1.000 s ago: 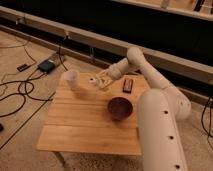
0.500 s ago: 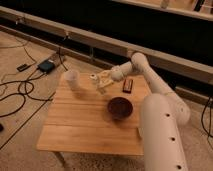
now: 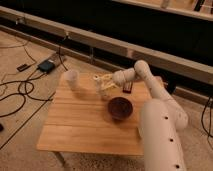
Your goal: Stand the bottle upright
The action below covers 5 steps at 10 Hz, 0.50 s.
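Note:
The bottle (image 3: 104, 90) is a small pale slim shape at the back middle of the wooden table (image 3: 75, 125), and it looks close to upright. My gripper (image 3: 101, 80) reaches in from the right, right at the bottle's top and touching or nearly touching it. The arm (image 3: 145, 75) runs from the lower right up over the table's back edge. The bottle's lower part shows just below the gripper; its top is in view just left of the gripper fingers.
A pale translucent cup (image 3: 72, 78) stands upright at the table's back left. A dark round bowl (image 3: 120, 107) sits right of centre, close to the bottle. A small dark flat object (image 3: 128, 88) lies behind the bowl. Cables and a black box (image 3: 46, 65) lie on the floor to the left.
The gripper has shifted a little toward the table's front with the bottle, and the bottle has gone from tilted to nearly upright. Cup and bowl have not moved.

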Each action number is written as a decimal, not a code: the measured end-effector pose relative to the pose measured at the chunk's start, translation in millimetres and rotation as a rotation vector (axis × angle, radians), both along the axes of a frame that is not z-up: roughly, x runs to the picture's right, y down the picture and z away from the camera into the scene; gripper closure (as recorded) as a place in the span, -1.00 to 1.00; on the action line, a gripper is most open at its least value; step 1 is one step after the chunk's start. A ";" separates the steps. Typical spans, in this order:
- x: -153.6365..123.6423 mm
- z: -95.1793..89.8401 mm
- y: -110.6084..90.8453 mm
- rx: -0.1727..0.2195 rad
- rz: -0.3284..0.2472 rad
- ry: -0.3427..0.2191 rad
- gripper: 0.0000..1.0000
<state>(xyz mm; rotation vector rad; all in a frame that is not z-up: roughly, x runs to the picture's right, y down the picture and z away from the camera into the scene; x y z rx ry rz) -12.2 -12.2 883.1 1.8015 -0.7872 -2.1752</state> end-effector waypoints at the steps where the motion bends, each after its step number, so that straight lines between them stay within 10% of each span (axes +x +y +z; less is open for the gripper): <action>1: 1.8 3.5 0.0 -0.001 0.031 -0.008 1.00; 5: 6.0 9.3 7.4 -0.005 0.092 -0.047 1.00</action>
